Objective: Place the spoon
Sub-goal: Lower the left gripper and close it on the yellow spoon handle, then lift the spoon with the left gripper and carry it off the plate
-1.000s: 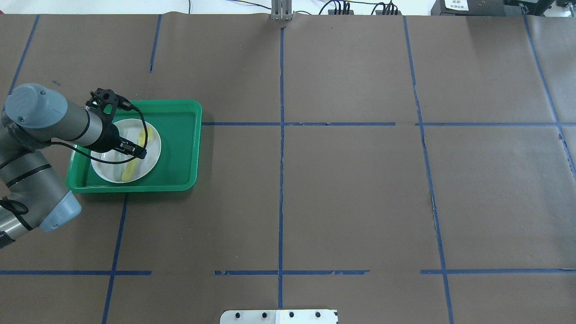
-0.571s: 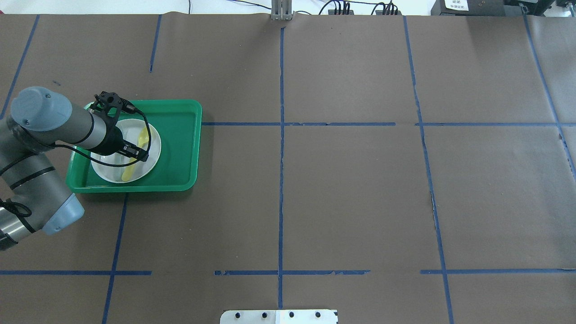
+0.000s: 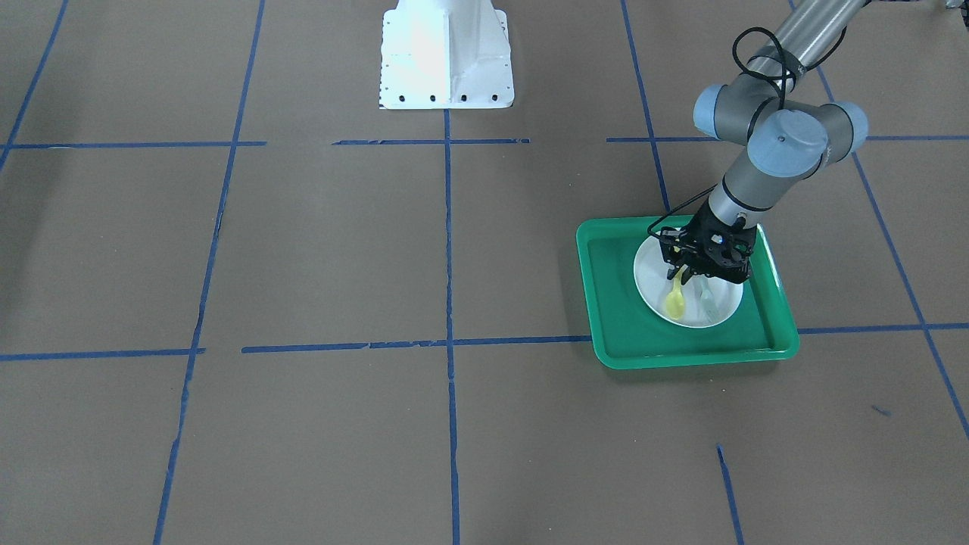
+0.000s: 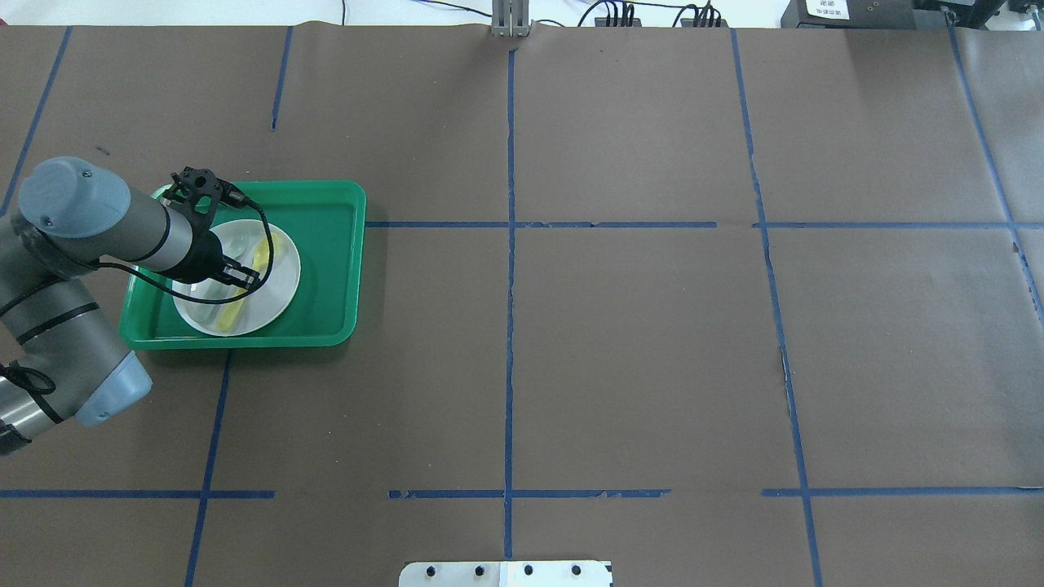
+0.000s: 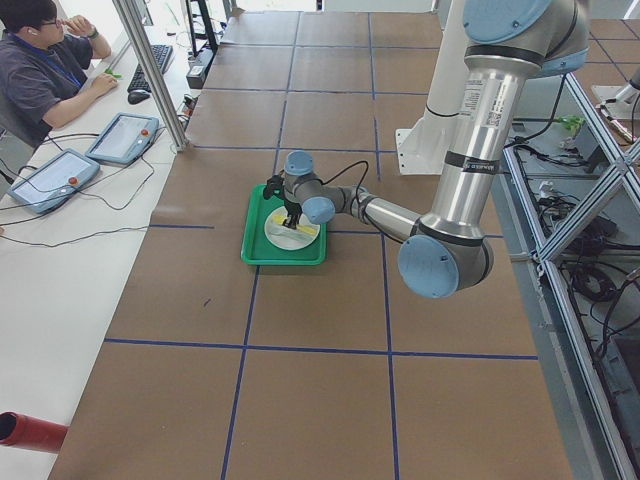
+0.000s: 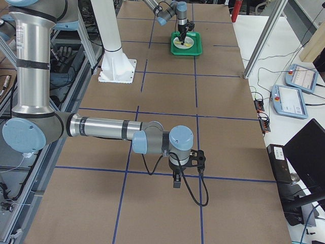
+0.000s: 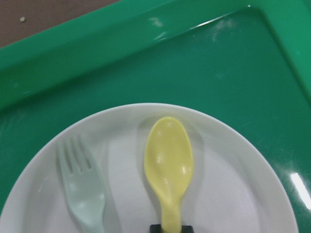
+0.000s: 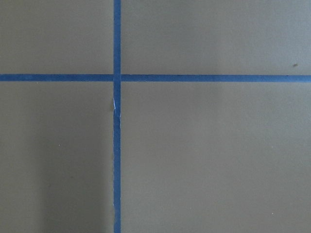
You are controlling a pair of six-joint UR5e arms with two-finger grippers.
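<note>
Well, hidden: the spoon [image 7: 169,160] is running out of the left wrist view's lower edge, so the end of its handle is not showing; in the overhead view the left arm [image 4: 98,220] is covering part of the plate [image 7: 233,194].
Hard to make out: the right fingers are showing only in the right side view, small and dark above the brown paper, so I cannot tell whether they are spread or pressed together. Their wrist camera is taking in only brown paper and blue tape lines.
Writing: a white label [image 5: 487,100] on the left arm and a white sticker [image 4: 826,8] on a dark box at the overhead view's far edge are both carrying print too small to read.
Spoon's look: pale yellow plastic, with a glossy oval bowl catching small glints and a slim handle.
Spoon's place: it is lying on the white plate, bowl toward the rim, just beside a pale grey-green fork [image 7: 82,194] and apart from it. The plate is sitting in the green tray [image 7: 218,63].
Left fingers [image 4: 247,279]: they are pinching the spoon's handle, a dark tip showing on each side of it at the wrist view's bottom edge.
</note>
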